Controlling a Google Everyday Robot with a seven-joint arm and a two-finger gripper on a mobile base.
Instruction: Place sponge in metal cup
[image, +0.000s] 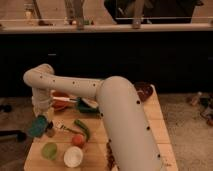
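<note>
My gripper (42, 119) hangs at the left end of the wooden table, below the arm's bent wrist, shut on the teal sponge (37, 126). The sponge hangs tilted over the table's left edge. The small metal cup (50, 132) stands just right of the sponge and slightly lower in the view, partly hidden by it. The sponge is beside the cup, not in it.
A light green cup (49, 150), a white bowl (73, 156) and an orange-red fruit (77, 140) stand near the front. A green vegetable (82, 129) and a fork (62, 126) lie mid-table. A red bowl (60, 101), a green tray (89, 108) and a dark bowl (143, 90) sit behind.
</note>
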